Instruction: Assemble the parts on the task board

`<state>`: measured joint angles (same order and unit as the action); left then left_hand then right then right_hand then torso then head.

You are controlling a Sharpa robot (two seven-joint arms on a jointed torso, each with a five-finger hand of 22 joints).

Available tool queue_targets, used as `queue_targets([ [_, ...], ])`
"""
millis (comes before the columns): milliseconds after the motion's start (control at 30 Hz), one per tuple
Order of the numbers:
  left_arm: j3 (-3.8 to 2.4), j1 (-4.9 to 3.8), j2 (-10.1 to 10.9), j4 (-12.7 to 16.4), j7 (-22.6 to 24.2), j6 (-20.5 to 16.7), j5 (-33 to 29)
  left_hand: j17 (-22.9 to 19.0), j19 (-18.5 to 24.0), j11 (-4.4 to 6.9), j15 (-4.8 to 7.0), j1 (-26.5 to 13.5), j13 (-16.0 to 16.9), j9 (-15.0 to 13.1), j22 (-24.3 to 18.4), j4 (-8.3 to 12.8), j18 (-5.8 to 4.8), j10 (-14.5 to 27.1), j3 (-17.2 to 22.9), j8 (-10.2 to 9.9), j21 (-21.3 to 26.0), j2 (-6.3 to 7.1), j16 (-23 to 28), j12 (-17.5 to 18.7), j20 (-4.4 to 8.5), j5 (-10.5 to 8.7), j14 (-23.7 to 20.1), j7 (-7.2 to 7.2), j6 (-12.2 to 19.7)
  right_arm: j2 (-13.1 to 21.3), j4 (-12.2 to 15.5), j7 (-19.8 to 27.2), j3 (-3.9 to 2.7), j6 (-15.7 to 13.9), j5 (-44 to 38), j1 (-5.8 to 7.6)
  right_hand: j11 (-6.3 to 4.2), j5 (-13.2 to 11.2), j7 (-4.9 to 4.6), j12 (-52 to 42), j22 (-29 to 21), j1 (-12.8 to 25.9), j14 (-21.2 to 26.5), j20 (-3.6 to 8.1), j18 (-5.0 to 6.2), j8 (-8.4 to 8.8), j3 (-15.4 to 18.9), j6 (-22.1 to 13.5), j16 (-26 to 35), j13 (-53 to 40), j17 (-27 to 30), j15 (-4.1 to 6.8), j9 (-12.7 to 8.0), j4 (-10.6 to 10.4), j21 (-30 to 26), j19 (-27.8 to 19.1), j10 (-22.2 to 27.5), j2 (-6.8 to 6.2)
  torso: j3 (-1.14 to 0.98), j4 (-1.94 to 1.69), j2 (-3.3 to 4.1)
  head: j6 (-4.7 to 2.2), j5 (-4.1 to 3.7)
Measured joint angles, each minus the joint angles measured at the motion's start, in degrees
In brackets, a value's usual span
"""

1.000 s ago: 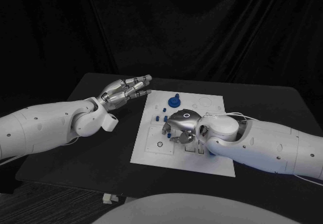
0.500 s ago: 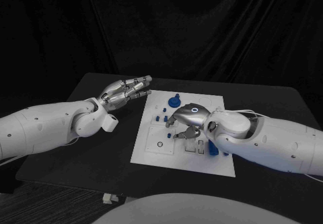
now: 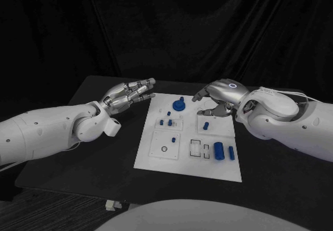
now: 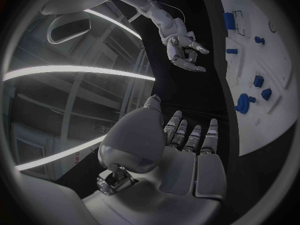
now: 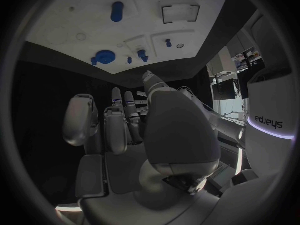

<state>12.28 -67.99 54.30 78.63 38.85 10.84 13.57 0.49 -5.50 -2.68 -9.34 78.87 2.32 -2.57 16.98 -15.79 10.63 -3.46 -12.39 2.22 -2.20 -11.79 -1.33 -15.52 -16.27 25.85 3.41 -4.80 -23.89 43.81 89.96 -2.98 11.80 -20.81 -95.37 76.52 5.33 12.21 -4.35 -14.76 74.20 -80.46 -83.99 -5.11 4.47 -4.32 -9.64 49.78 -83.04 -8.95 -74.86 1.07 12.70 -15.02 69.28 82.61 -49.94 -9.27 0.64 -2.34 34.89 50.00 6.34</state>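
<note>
The robot's right hand (image 3: 216, 100) hovers empty over the far right edge of the task board (image 3: 156, 156), its fingers loosely apart and holding nothing, while the left hand (image 3: 129, 94) hangs flat and spread just beside the board's far left corner, also empty. On the white board, lying in the middle of the black table (image 3: 90, 159), several blue parts appear seated: a round knob (image 3: 180, 104) near the far edge, a cluster of small pegs (image 3: 166, 121) just in front of it, and a single peg (image 3: 206, 126) toward the right. A larger blue cylinder (image 3: 218, 150) and a slim blue bar (image 3: 231, 153) lie near the front right, beside two outlined rectangular slots (image 3: 200, 148) that look unfilled. The assembly appears partly done, with those pieces likely left to place.
</note>
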Motion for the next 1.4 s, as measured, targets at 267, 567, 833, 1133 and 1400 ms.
queue_targets([
  [267,0.0,0.0,-0.3,-0.1,0.0,0.0,0.0,0.0,0.0,-0.01,0.0,0.0,0.0,0.0,0.0,0.0,0.0,0.0,0.0,0.0,0.0,0.0,0.0,0.0,0.0,0.01,0.0,0.0,0.0,1.1,-1.6,-2.5,0.04,2.6,-0.2,-0.27,-0.61,-1.5,0.67,0.0,0.0,0.0,0.0,0.01,0.0,0.0,0.9,0.6,0.0,0.7,0.0,0.01,-0.5,-0.9,0.0,0.0,0.6,-0.02,0.09,-0.05,-0.02,0.01,0.24],
  [567,0.0,0.01,-0.2,0.0,0.0,0.0,0.0,0.0,0.0,-0.01,0.0,0.3,0.0,0.0,0.1,0.0,0.0,0.0,0.0,0.0,0.0,-0.31,0.0,0.0,-0.01,0.66,0.0,0.08,-0.1,0.2,-3.5,-3.7,0.06,5.0,-1.1,-2.87,-0.49,-4.1,0.65,-0.8,0.0,0.0,0.0,0.01,0.0,0.0,0.9,0.6,0.0,1.0,0.0,0.01,-0.9,-0.9,0.0,0.0,-0.2,-0.02,0.08,-0.07,0.02,0.01,0.31],
  [833,0.0,0.01,-0.2,0.0,0.0,0.0,0.0,0.0,0.0,-0.01,-0.01,0.3,0.0,0.0,0.1,0.0,0.0,0.0,0.0,0.0,0.0,-0.3,0.0,0.0,-0.01,0.66,0.0,-0.2,-0.4,-0.5,-4.2,-3.7,0.06,6.2,-1.4,-4.12,-0.29,-4.1,0.21,-1.5,0.0,1.2,0.0,0.02,0.0,0.0,0.9,1.0,0.0,1.0,0.0,0.01,-1.3,-0.9,0.0,0.0,-1.4,-1.21,0.07,-0.07,0.01,0.01,0.31],
  [1133,0.0,0.01,-0.2,0.0,0.0,0.0,0.0,0.0,0.0,-0.02,-0.01,0.4,0.0,0.0,0.1,0.0,0.0,0.0,0.0,0.0,0.0,-0.38,0.0,0.0,-0.02,0.66,0.0,-0.2,-0.4,-1.6,-5.0,-3.5,0.04,7.2,-1.6,-5.25,-0.37,-4.0,-0.81,-1.6,0.0,1.2,0.0,0.01,0.0,0.0,0.9,2.0,0.0,1.0,0.0,0.01,-1.4,-0.9,0.0,0.0,-2.7,-1.2,0.05,-0.06,0.01,0.01,0.26],
  [1400,0.0,0.02,-0.2,-0.1,0.0,0.0,0.0,0.0,0.0,-0.02,-0.25,0.4,0.0,0.0,0.1,0.0,0.0,0.0,0.0,0.0,0.0,-0.38,0.0,0.0,-0.02,0.66,0.3,-0.2,-0.4,-2.2,-5.8,-3.2,0.04,8.1,-1.6,-6.18,-0.69,5.6,-1.55,-2.2,0.0,0.0,0.0,0.01,0.0,-0.01,-0.3,3.4,0.0,1.1,0.0,0.01,-1.7,0.3,0.0,0.0,-4.1,0.01,0.05,-0.05,-0.01,0.01,0.37],
])
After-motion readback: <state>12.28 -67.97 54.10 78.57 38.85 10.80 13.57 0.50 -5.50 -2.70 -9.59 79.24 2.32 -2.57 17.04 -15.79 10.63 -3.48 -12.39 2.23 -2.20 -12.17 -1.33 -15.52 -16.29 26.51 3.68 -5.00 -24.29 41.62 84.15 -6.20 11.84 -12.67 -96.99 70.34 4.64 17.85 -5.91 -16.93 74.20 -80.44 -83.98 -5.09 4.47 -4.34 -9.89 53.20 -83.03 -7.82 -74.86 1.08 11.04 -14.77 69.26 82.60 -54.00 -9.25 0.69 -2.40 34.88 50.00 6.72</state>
